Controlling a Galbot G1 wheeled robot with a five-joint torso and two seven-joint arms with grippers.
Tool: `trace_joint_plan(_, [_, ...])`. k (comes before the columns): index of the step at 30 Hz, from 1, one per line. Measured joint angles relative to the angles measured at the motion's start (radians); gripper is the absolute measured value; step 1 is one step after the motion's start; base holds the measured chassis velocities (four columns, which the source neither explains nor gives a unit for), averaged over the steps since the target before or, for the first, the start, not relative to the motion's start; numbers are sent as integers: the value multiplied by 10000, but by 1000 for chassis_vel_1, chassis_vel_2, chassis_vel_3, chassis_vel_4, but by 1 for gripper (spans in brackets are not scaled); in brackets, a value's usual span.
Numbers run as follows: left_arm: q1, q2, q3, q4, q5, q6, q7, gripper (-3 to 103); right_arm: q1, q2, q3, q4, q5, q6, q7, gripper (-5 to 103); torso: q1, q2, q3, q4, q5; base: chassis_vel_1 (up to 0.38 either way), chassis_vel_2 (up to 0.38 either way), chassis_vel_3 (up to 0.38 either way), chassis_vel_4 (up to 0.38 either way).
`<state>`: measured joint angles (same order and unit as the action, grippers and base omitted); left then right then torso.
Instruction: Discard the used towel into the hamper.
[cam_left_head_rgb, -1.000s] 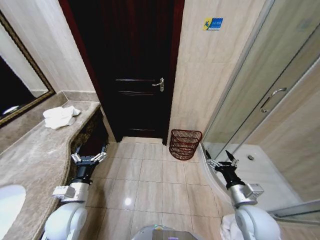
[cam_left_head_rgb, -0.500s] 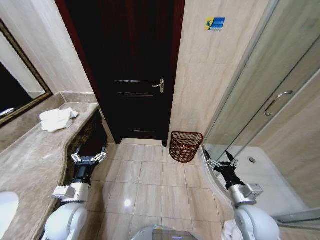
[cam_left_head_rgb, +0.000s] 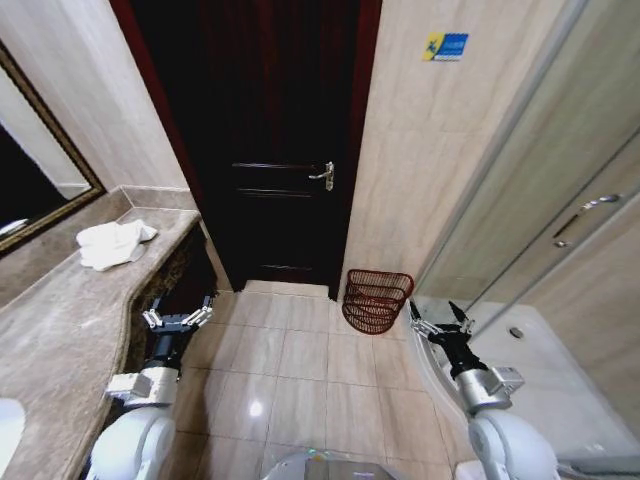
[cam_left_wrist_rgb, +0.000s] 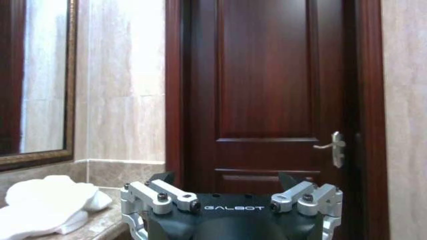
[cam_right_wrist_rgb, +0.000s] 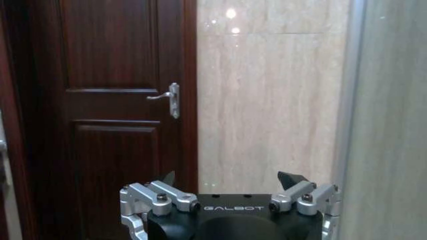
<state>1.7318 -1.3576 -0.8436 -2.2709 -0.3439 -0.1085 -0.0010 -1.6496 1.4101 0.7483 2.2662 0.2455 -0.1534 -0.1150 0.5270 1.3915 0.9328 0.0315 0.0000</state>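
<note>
Towel (cam_left_head_rgb: 113, 243), white and crumpled, lies on the far end of a marble counter (cam_left_head_rgb: 70, 330) along the left side of a bathroom, just below a framed mirror (cam_left_head_rgb: 35, 170); the left wrist view shows it as a loose heap at the counter's edge. Well apart from it, across the tiled floor (cam_left_head_rgb: 300, 370), the hamper (cam_left_head_rgb: 376, 301), a dark reddish-brown wire basket, stands empty against the wall beside a dark wooden door (cam_left_head_rgb: 270, 150) and near the glass shower screen (cam_left_head_rgb: 560, 220). The left gripper (cam_left_head_rgb: 177, 319) hangs low beside the counter front, fingers spread and holding nothing, short of the towel. The right gripper (cam_left_head_rgb: 440, 324) hangs low on the other side, near the shower threshold and just beside the hamper, fingers likewise spread and bare. Both arms point forward toward the door. Judging from this, the task is at its very start: the robot is approaching, and the towel is not yet picked up. The next move seems to call for getting nearer the counter's far end and raising the left arm above the counter top to reach the towel, since the gripper sits below that surface now.
</note>
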Motion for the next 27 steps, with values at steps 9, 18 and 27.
trace_joint_plan(9, [14,-17,-31,151,209,-190,13,100,-1,-2,-18,-52,-3,29,-10,100,0,0,0,1,0,-14,142,141,-13])
trace_joint_plan(18, [71,-35,-67,195,294,-280,19,100,57,-4,-140,-97,-89,30,-50,100,1,0,0,1,-1,13,152,146,5])
trace_joint_plan(27, [115,-93,-101,237,268,-333,23,100,301,-15,-442,-142,-267,-78,-11,100,-1,0,0,-1,0,-7,139,144,-5])
